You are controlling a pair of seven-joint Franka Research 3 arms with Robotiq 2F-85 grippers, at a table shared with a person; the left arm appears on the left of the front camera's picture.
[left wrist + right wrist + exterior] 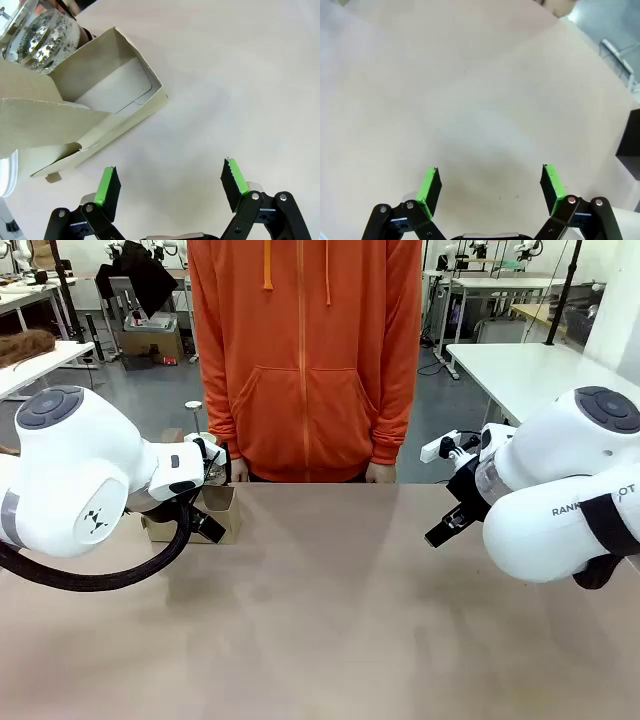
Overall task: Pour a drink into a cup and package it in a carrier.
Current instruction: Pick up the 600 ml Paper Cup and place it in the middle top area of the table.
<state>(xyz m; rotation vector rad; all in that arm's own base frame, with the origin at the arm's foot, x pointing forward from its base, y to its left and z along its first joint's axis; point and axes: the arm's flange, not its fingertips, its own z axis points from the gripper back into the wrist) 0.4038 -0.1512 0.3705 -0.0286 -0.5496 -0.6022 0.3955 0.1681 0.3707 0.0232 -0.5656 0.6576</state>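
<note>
Gaping wide, empty: left fingers (106, 186); right fingers (429, 186)

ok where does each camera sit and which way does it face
Front view: fixed between the arms, facing the person across the table; left arm and right arm show.
Left wrist view: on the left wrist, looking down past the open left gripper at the carrier and a glass jug.
Right wrist view: on the right wrist, looking down past the open right gripper at the table.
Shared: front and left wrist both show the carrier.
</note>
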